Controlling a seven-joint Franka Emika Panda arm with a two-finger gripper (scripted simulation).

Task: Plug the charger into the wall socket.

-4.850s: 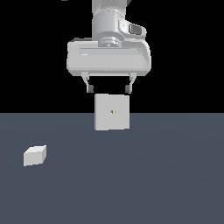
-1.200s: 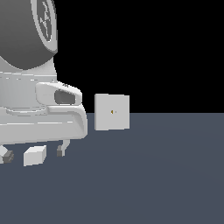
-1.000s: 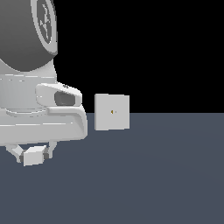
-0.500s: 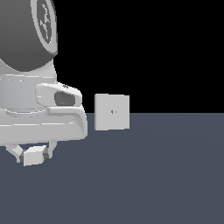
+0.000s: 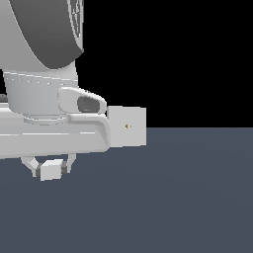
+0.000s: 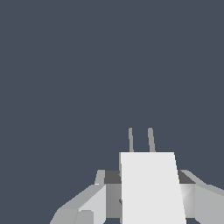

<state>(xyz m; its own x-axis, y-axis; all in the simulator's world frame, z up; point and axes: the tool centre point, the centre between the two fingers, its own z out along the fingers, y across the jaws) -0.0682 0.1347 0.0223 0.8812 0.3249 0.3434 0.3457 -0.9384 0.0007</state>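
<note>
The charger [image 5: 51,169] is a small off-white block. My gripper [image 5: 50,168] is shut on it and holds it just above the dark floor, at the exterior view's left. The wall socket [image 5: 129,126] is an upright light-grey square plate with a small yellowish dot at its centre. It stands farther back, to the right of the charger, and my hand hides its left edge. In the wrist view the charger [image 6: 151,188] sits between my fingers [image 6: 92,202], and two thin prongs [image 6: 151,140] stick out of its far end over bare floor. The socket is out of the wrist view.
My large white arm and hand body [image 5: 49,123] fill the exterior view's left half. The dark grey-blue floor [image 5: 188,197] spreads across the lower part of the view, below a black background.
The open fingers came down around the charger and shut on it. Since then the gripper has carried it a little up and towards the exterior view's right, closer to the socket.
</note>
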